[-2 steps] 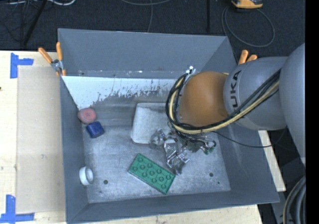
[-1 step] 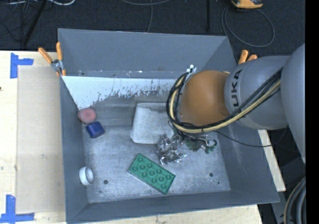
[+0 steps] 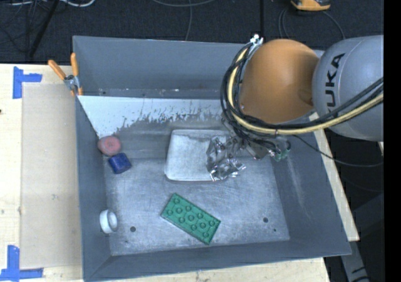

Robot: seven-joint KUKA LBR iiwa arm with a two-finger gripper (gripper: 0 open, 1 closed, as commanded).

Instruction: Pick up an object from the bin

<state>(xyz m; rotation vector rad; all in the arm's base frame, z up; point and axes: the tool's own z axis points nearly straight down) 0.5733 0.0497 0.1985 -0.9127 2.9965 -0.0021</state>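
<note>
Fingers (image 3: 223,163): low over the middle of the grey bin (image 3: 263,208), and whether they were parted or clenched could not be told.
Nearest thing: pale rectangular tray (image 3: 187,156), lying flat, its right edge under them and its body stretching leftward.
Green studded plate (image 3: 190,217): nearer the front wall and slightly left, well apart, long axis slanted.
Far left: pink round piece (image 3: 109,145), blue block (image 3: 119,163), white cap (image 3: 108,220).
Judgement: the tray's right edge seemed the likeliest hold.
</note>
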